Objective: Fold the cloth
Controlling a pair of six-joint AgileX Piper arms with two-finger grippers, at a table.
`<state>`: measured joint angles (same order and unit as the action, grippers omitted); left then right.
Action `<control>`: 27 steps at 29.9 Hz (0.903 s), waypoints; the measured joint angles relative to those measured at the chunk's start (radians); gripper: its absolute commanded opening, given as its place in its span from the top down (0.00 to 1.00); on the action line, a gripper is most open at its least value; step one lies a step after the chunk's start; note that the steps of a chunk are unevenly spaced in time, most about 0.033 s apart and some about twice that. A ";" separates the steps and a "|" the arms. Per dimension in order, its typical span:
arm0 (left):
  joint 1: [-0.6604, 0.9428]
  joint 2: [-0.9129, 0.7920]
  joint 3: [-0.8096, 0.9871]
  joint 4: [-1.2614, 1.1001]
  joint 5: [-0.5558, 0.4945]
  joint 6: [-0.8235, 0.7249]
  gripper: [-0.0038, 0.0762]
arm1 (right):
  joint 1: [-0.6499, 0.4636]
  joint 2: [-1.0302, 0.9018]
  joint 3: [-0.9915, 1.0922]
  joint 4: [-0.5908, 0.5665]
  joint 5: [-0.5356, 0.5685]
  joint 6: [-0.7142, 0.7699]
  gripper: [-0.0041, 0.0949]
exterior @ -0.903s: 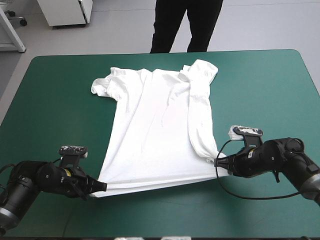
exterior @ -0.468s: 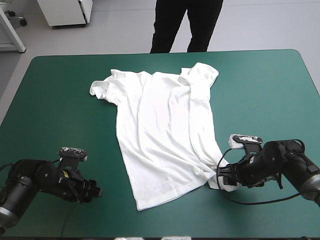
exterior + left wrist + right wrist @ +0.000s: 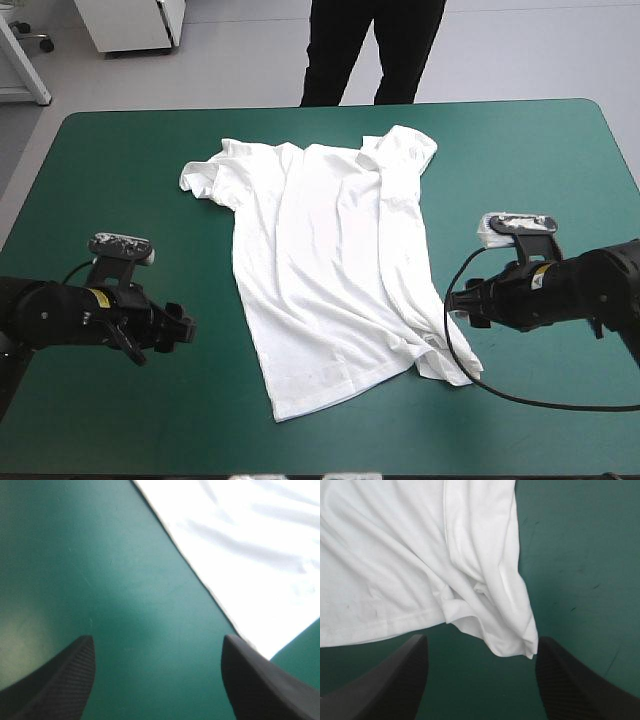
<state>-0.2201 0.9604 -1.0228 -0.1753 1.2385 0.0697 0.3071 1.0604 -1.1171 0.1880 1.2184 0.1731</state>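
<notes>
High view: T-shirt (image 3: pixel 330 270) lies between left pincer (image 3: pixel 185 328) and right pincer (image 3: pixel 456 303).

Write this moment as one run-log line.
T-shirt: spread, rumpled | left gripper: open, beside it | right gripper: open, its corner ahead

I saw a table (image 3: pixel 560 170) with a teal-green cover and rounded corners, filling most of the high view. One white, short-sleeved T-shirt (image 3: pixel 330 270) lay directly on it, spread mostly flat across the middle, with its neck end toward 12 o'clock and its hem toward 6 o'clock. One sleeve sat bunched at about 10 o'clock. The other, at about 1 o'clock, was folded back onto the body. Long creases ran down the fabric. The hem slanted: its corner at about 7 o'clock lay flat, while the corner at about 4 o'clock was rumpled into layered folds. Bare cover showed beside the shirt at 3 and 9 o'clock.
</notes>
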 measured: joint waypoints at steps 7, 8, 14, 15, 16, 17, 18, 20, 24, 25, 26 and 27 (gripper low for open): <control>0.000 -0.001 -0.105 0.000 0.007 -0.005 0.32 | 0.000 -0.009 -0.124 -0.046 0.027 0.007 0.40; 0.000 -0.001 -0.106 0.000 0.010 -0.013 0.32 | 0.000 -0.009 -0.127 -0.047 0.030 0.007 0.40; 0.002 0.002 -0.106 -0.048 0.015 -0.070 0.35 | 0.000 -0.009 -0.128 -0.052 0.030 0.010 0.40; 0.002 0.006 -0.106 -0.074 0.015 -0.070 0.38 | 0.000 -0.009 -0.128 -0.052 0.030 0.013 0.40; 0.002 0.014 -0.106 -0.100 0.015 -0.075 0.40 | 0.000 -0.009 -0.128 -0.053 0.030 0.016 0.40; 0.001 0.023 -0.106 -0.121 0.015 -0.075 0.42 | 0.000 -0.009 -0.128 -0.054 0.030 0.019 0.40; -0.004 0.032 -0.106 -0.132 0.015 -0.070 0.43 | 0.000 -0.009 -0.128 -0.055 0.030 0.019 0.40; -0.030 0.058 -0.105 -0.141 0.014 -0.070 0.43 | 0.000 -0.009 -0.128 -0.061 0.030 0.024 0.40; -0.141 0.110 -0.073 -0.119 0.010 -0.070 0.43 | 0.000 -0.009 -0.128 -0.085 0.030 0.044 0.40; -0.183 0.124 -0.061 -0.103 0.010 -0.082 0.43 | 0.000 -0.009 -0.128 -0.091 0.030 0.049 0.40; -0.225 0.141 -0.049 -0.079 0.010 -0.095 0.43 | 0.000 -0.009 -0.128 -0.094 0.030 0.051 0.40; -0.260 0.154 -0.040 -0.059 0.009 -0.108 0.43 | 0.000 -0.009 -0.128 -0.096 0.030 0.053 0.40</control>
<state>-0.4796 1.1143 -1.0630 -0.2342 1.2477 -0.0380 0.3071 1.0511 -1.2451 0.0923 1.2484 0.2260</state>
